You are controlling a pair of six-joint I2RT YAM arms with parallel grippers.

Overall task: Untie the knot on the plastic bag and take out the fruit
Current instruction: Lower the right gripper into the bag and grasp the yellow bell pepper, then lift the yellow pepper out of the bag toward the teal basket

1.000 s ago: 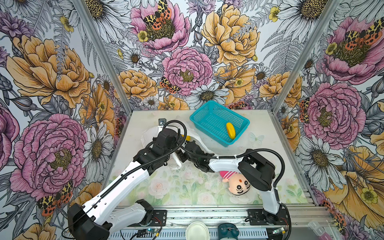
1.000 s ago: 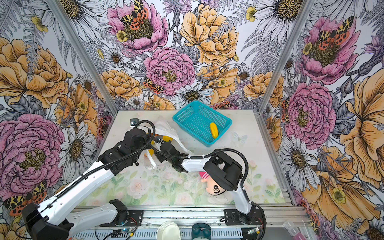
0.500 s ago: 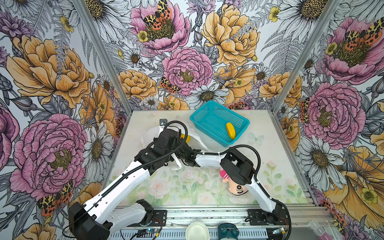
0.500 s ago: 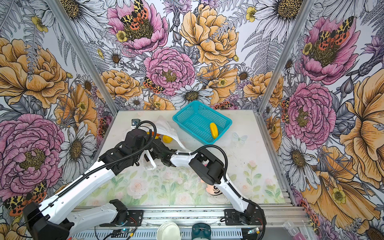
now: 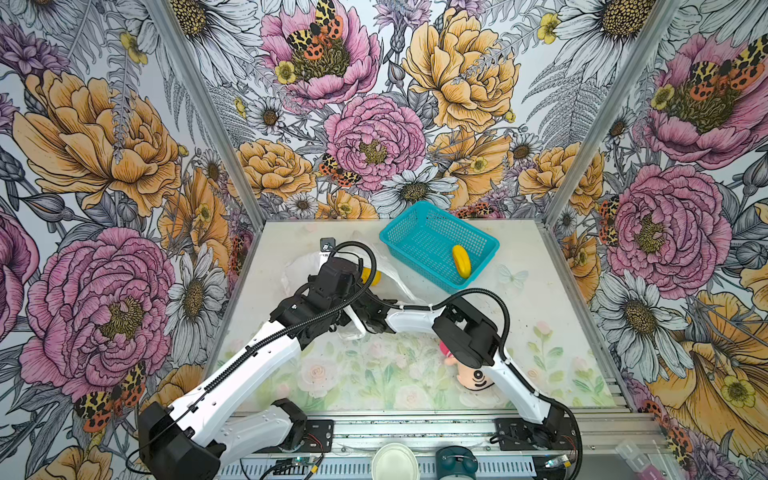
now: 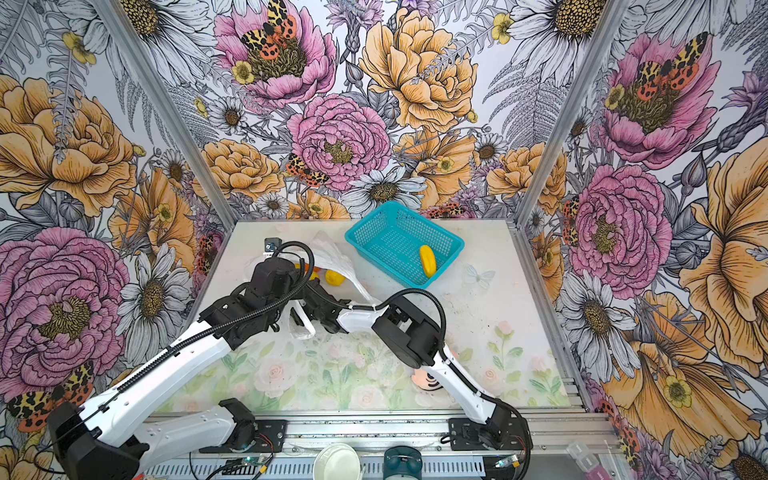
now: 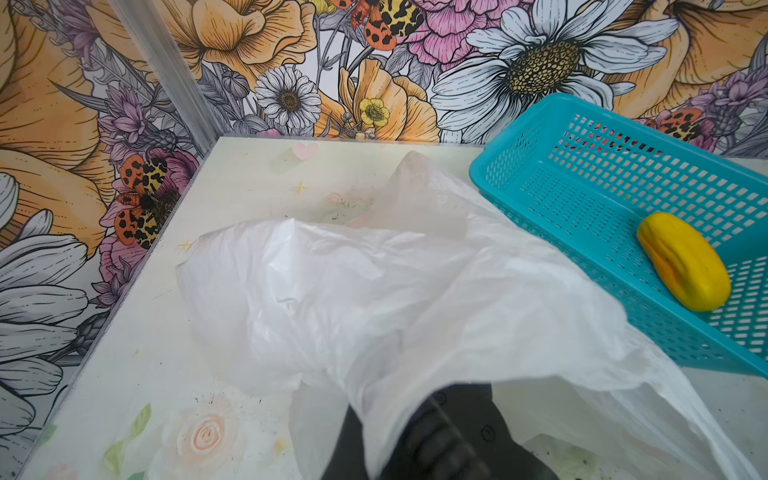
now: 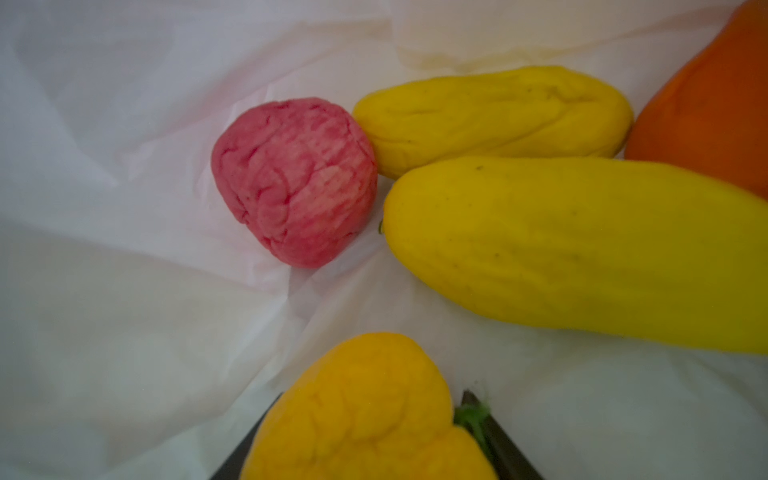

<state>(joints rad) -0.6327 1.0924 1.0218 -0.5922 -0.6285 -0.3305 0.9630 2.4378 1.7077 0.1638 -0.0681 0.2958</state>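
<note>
The thin white plastic bag lies at the back left of the table. My left gripper is shut on its film and holds it up. The right gripper is inside the bag, shut on a round yellow fruit with a green stem. Ahead of it lie a pink fruit, two elongated yellow ones and an orange one. Another yellow fruit lies in the teal basket. The knot does not show.
A plush doll lies at the front right, partly under my right arm. The basket stands at the back middle, touching the bag. The two arms cross closely over the bag's mouth. Floral walls close off three sides.
My right arm has pushed leftward, deeper into the bag under the left wrist, and its elbow has shifted left over the doll. The left arm has held still.
</note>
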